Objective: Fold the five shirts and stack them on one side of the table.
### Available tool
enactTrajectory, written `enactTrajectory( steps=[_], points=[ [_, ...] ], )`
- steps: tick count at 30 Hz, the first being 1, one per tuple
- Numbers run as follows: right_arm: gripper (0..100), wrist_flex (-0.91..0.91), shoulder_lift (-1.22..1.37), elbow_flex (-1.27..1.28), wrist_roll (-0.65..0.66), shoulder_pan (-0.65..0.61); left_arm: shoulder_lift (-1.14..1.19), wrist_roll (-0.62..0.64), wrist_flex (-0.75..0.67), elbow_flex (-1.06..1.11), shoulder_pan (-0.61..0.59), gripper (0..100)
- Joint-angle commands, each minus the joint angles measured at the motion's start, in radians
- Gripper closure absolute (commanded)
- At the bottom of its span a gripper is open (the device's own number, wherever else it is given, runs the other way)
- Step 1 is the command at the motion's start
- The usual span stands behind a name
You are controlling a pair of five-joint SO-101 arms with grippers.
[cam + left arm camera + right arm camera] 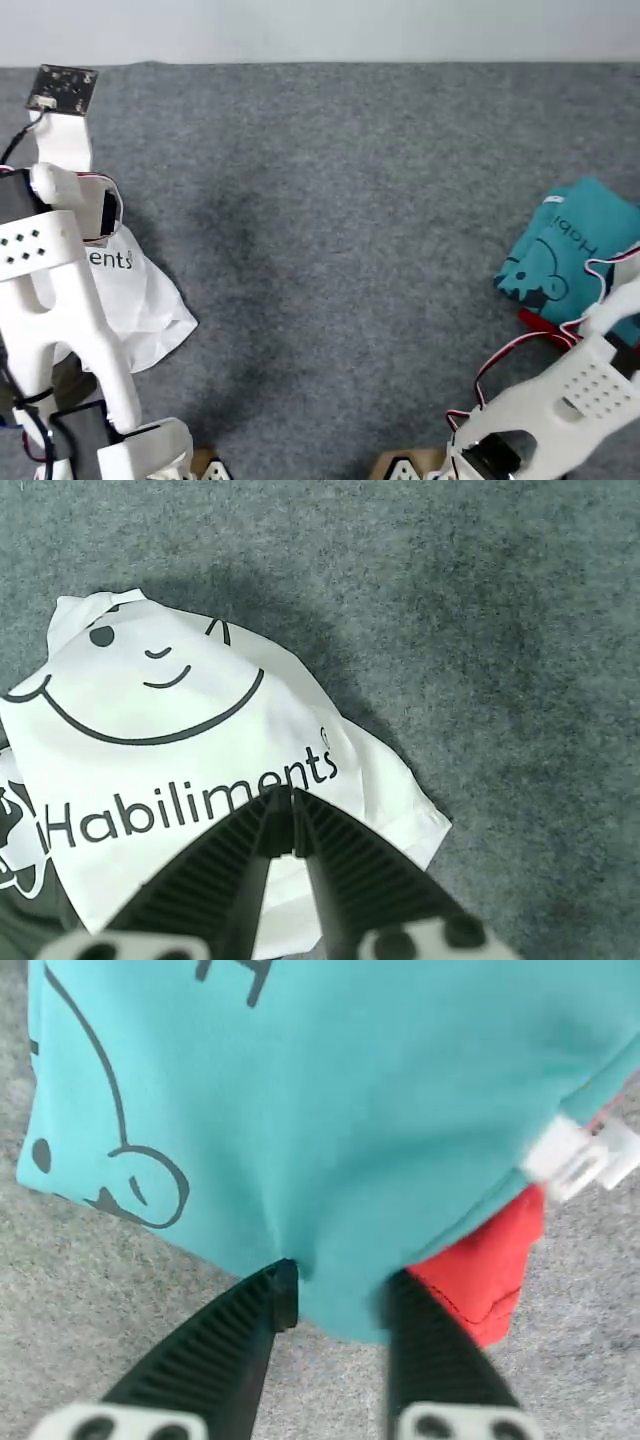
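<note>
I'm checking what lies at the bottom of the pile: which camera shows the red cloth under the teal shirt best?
The right wrist view: the red cloth sticks out plainly from beneath the teal printed shirt. In the high view it is a thin sliver at the teal shirt's edge.

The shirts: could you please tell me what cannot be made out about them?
High view: the left arm covers part of the white shirt; the right arm and the picture's edge cut off the teal shirt.
High and right wrist views: the teal shirt hides most of the red shirt.
Right wrist view: the label is blurred.
</note>
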Motion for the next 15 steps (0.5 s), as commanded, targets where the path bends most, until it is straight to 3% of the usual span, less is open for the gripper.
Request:
enactTrajectory(
  steps=[1,15],
  points=[
    [95.7,0.041,-0.064,-0.061,-0.005,0.01,-0.034,0.0,0.018,-0.004,0.011,100],
    [87.6,0.041,-0.004,-0.061,-0.003,0.028,-0.034,0.002,0.018,-0.004,0.011,100]
  ],
)
